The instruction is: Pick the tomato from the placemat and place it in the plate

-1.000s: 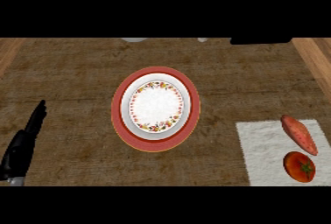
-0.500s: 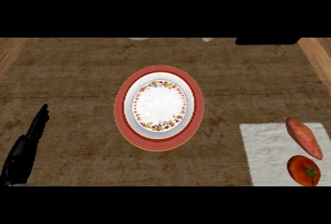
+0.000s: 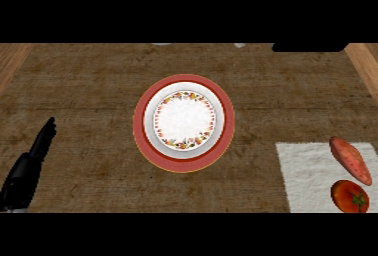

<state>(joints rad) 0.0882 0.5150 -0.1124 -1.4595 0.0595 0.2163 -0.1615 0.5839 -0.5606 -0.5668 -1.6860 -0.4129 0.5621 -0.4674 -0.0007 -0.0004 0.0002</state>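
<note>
A red tomato lies on the white placemat at the lower right. The plate, red-rimmed with a white flowered centre, sits in the middle of the brown counter. My left hand shows at the lower left with its fingers straight, pointing up and away, far from the tomato and well left of the plate. My right hand shows nowhere in the head view.
An orange-red sweet potato lies on the placemat just above the tomato. Wooden edges run along the counter's upper right and upper left corners. A dark object sits at the top right.
The whole scene has slid right and down in the picture, so the tomato sits closer to the lower right corner. The left hand holds its pose.
</note>
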